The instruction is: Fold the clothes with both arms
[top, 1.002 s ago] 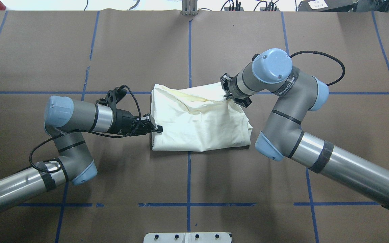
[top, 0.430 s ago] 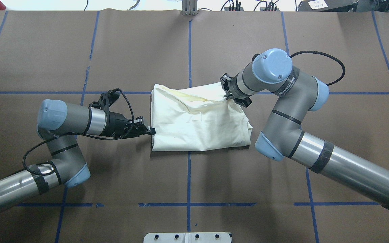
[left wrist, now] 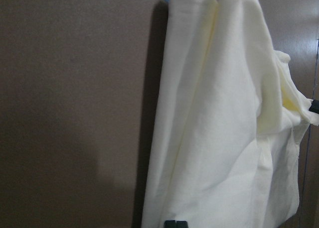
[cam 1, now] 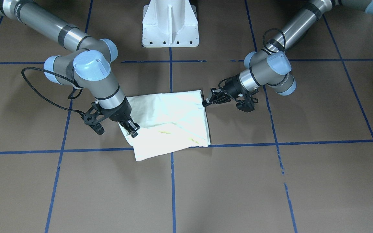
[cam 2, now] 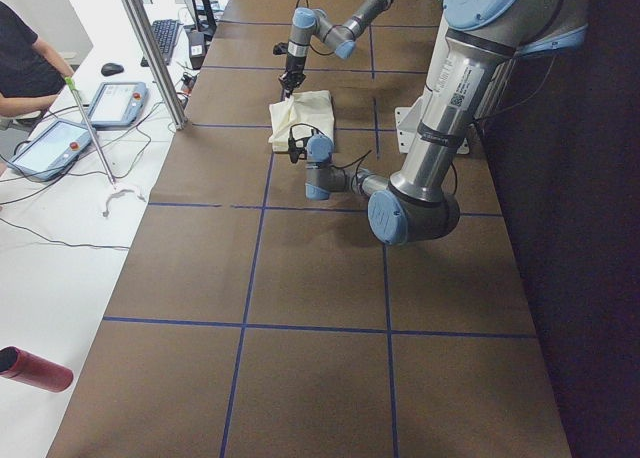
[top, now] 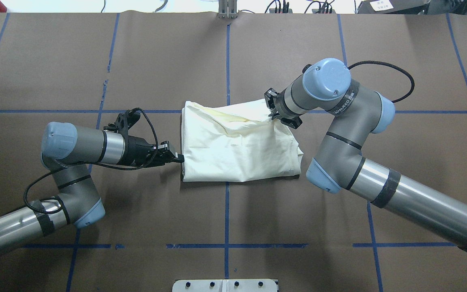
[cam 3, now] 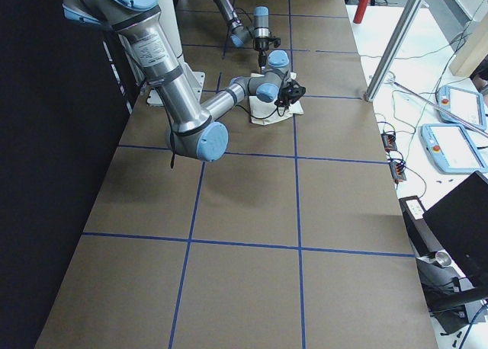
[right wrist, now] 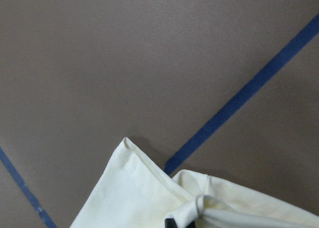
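- Item: cream T-shirt (top: 237, 146) lies mid-counter (top: 156, 61), already folded into a compact, roughly rectangular pad. No print is visible, so the plain side faces up.
- Right fingers (cam 1: 132, 129): closed on the shirt's far-right corner. The wrist cam shows cloth bunched at the tips, and the corner sits raised w/ a loose flap beside it.
- Left fingers (top: 178, 158): drawn together, tips at the shirt's left edge, nearer the near corner. Cannot tell whether cloth is pinched between them.
- Step in hand (est.): late fold stage. Right arm holds a corner; left arm is at the opposite edge as anchor.
- Next move (est.): confirm left-side hold first. Then release the gripped corner where it is.
- Risk: loose far flap may crease or slip open.
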You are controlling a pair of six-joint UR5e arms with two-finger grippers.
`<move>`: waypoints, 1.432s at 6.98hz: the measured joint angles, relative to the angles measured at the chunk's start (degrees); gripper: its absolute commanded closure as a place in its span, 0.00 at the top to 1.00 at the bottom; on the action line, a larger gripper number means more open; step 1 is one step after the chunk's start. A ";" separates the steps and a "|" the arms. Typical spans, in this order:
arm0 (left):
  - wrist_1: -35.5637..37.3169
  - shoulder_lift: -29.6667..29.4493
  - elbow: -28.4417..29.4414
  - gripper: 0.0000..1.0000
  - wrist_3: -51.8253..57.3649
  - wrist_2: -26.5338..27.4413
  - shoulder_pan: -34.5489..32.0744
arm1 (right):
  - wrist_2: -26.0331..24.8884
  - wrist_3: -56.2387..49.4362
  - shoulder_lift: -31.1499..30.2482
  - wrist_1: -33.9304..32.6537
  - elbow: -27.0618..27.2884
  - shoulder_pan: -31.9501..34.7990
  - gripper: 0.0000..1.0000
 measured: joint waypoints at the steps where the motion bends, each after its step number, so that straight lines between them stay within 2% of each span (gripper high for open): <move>1: -0.02 1.32 -1.31 0.00 0.58 0.02 -0.28 | 0.23 -0.02 0.35 -0.05 0.00 0.50 1.00; 3: 0.50 2.94 -4.00 0.00 1.36 -0.20 -2.31 | 5.53 -0.33 2.08 -0.17 0.21 4.26 1.00; 5: 3.99 1.63 -4.52 0.00 1.51 -0.11 -3.37 | 9.74 -0.58 3.12 -0.23 0.92 6.79 1.00; 8: 15.75 -5.00 -4.34 0.00 3.00 2.29 -3.00 | 9.88 -0.60 2.58 -0.32 2.05 4.98 1.00; 10: 21.41 -7.34 -3.41 0.00 7.45 4.51 -2.85 | 9.64 -0.58 2.26 -0.35 2.66 3.93 1.00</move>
